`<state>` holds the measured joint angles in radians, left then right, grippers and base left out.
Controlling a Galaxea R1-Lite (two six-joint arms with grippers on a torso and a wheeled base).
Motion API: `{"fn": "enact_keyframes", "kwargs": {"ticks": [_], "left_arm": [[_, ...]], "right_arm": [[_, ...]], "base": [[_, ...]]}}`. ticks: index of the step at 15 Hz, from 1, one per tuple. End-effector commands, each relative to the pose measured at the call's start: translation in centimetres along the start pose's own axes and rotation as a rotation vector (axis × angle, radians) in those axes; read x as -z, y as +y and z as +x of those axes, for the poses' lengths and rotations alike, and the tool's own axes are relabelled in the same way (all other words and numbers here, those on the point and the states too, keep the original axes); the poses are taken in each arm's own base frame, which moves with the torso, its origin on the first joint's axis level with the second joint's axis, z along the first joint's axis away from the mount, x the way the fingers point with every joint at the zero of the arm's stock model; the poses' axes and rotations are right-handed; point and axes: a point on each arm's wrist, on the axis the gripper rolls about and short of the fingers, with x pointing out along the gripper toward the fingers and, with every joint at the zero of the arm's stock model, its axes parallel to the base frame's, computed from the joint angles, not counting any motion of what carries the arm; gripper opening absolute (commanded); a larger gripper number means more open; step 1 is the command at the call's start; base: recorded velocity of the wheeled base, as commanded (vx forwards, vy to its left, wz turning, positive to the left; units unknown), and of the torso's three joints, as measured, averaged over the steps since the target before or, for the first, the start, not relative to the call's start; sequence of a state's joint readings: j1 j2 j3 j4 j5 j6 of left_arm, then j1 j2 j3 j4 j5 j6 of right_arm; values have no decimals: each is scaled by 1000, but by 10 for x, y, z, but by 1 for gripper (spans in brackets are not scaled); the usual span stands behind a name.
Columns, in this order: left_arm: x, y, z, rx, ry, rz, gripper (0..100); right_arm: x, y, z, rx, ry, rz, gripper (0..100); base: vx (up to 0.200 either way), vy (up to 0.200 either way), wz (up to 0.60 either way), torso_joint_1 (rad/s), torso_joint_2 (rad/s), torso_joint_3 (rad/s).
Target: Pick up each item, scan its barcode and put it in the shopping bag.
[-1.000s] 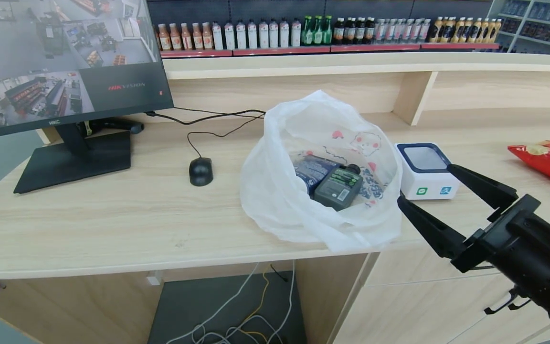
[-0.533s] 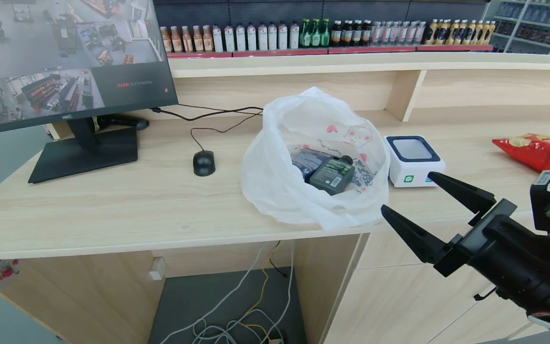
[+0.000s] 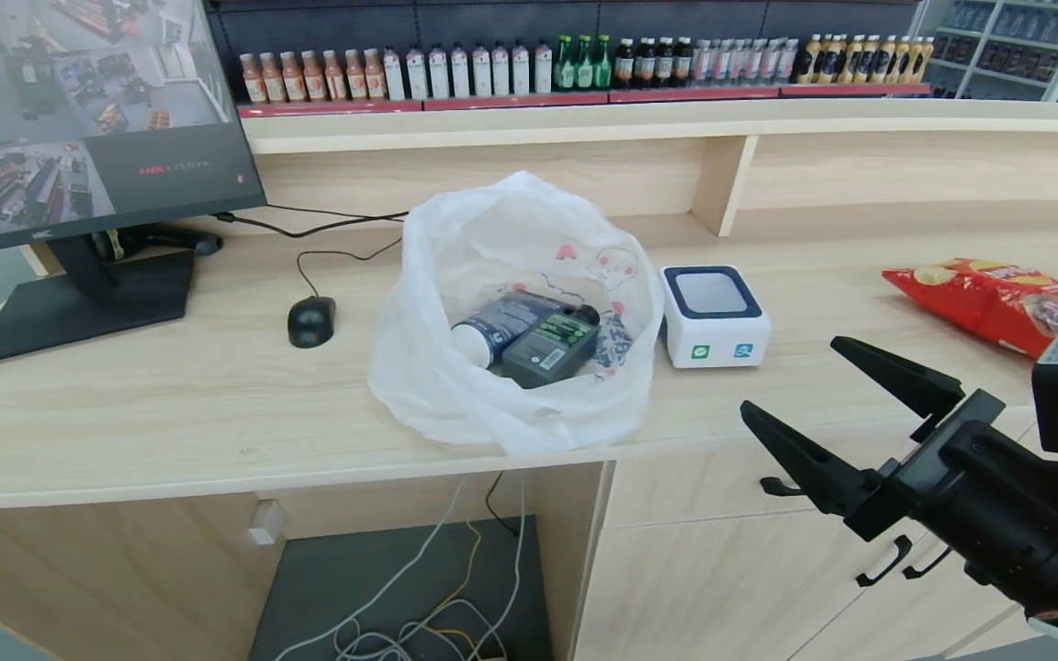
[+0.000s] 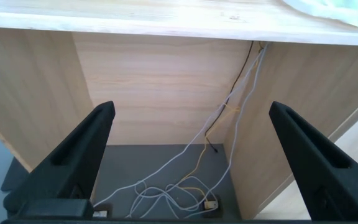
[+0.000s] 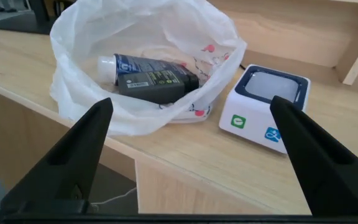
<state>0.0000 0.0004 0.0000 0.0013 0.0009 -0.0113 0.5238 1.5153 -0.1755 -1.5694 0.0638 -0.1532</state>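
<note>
The right gripper [image 3: 791, 376] hangs with its jaws wide apart and nothing between them, just off the front edge of the tabletop [image 3: 171, 404], its fingers pointing in toward the goods. Straight beyond it stands the scanner [image 3: 713, 317], a small white box with a dark-rimmed window facing up. Touching the scanner on the robot's left is the shopping bag [image 3: 455, 367], white plastic, mouth open upward. Two items lie on their sides inside it: a dark bottle [image 3: 547, 349] with its printed label up, and a blue-labelled container [image 3: 497, 326] pressed against it. A red snack packet [image 3: 997, 298] lies flat on the tabletop well to the right of the scanner, apart from both the bag and the gripper.

The left gripper [image 4: 191, 106] is also spread open and empty. It sits low, about level with the tabletop's front edge, facing the recess underneath, where loose cables [image 4: 191, 186] trail onto the floor.

Left of the bag are a black mouse [image 3: 311, 321] and a monitor [image 3: 79, 119]. Bottles [image 3: 584, 64] line a shelf [image 3: 511, 101] behind.
</note>
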Motion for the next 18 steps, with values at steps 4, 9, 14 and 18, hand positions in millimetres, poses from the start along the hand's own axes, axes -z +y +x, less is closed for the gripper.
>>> {"fn": "enact_keyframes", "kwargs": {"ticks": [4,9,14,18], "left_arm": [[0,0,0,-1,1,-1,100],[0,0,0,-1,0,-1,100],[0,0,0,-2,1,-1,100],[0,0,0,-1,0,-3,100]], "right_arm": [[-2,0,-3,0,-10,-1,100],[-6,-1,2,5,-31,2,100],[-5,-1,0,2,-23,3,100],[-6,-1,-1,3,-29,3,100]], "base": [[0,-200,0,1,4,1],[0,-200,0,2,1,2],[0,-200,0,4,4,3],[0,-200,0,1,7,4]]}}
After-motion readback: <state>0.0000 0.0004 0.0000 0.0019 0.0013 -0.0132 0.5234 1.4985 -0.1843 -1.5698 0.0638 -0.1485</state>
